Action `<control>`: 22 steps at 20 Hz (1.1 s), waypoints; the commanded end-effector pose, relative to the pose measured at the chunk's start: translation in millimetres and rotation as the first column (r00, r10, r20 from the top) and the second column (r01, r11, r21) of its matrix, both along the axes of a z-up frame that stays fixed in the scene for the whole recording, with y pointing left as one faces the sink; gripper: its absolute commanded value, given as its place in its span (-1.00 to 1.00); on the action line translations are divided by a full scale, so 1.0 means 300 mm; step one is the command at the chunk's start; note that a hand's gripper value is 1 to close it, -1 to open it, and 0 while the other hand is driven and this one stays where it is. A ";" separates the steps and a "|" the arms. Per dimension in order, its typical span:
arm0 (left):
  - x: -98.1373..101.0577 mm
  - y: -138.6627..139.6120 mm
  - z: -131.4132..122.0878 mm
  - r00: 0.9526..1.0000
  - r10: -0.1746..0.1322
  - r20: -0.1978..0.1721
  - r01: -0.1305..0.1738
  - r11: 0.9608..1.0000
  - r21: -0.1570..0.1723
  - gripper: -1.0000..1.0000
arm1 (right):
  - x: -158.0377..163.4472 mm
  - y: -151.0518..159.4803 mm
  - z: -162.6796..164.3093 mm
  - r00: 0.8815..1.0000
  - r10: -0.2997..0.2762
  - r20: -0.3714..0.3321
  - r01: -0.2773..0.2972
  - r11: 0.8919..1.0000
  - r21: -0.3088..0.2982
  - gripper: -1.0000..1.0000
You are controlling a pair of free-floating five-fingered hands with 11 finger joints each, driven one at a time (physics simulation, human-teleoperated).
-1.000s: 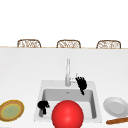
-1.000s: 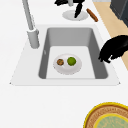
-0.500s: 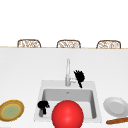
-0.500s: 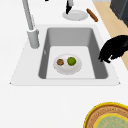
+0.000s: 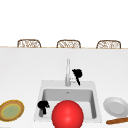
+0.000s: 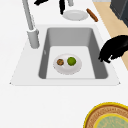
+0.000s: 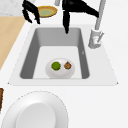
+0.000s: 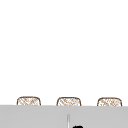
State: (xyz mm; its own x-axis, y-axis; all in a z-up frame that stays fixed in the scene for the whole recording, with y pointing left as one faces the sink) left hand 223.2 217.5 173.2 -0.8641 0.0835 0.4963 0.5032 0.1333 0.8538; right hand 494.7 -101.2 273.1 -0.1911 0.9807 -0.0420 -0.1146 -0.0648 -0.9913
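Note:
My right hand (image 5: pixel 77 74) hovers just right of the faucet (image 5: pixel 67 72), close to its side lever, with straight fingers pointing forward and nothing held. The same hand (image 7: pixel 76 10) hangs over the sink's back part beside the faucet (image 7: pixel 96 37), and its top shows in the upper view (image 8: pixel 78 127). My left hand (image 5: pixel 43 106) floats over the sink's front left corner, fingers loosely bent downward, holding nothing. It also shows at the sink's front rim (image 6: pixel 113 48) (image 7: pixel 31 11). A white bowl (image 6: pixel 75 68) on the sink floor holds a lime (image 6: pixel 71 61) and a brown piece (image 6: pixel 60 62).
A red ball (image 5: pixel 67 115) sits before the sink's front rim (image 5: pixel 40 117). A yellow-rimmed plate (image 5: pixel 11 110) lies on the counter at left. At right lie a white plate (image 5: pixel 115 106) and a wooden rolling pin (image 5: pixel 117 120). Three wicker chair backs (image 5: pixel 68 44) stand beyond the counter.
My right hand has drifted slightly up and left, closer to the faucet. The left hand and the bowl have not moved.

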 end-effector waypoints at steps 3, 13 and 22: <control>0.000 0.000 0.000 1.000 0.000 0.000 0.000 1.000 0.000 0.00 | 0.088 0.016 0.011 0.987 -0.002 -0.161 -0.001 1.000 -0.019 -1.00; 0.000 0.000 0.000 1.000 0.000 0.000 0.000 1.000 0.000 0.00 | 0.249 0.020 0.002 0.941 -0.016 -0.339 -0.007 0.998 -0.067 -1.00; 0.000 0.000 0.000 1.000 0.000 0.000 0.000 1.000 0.000 0.00 | 0.385 0.033 -0.082 0.863 -0.044 -0.503 -0.006 0.995 -0.096 -1.00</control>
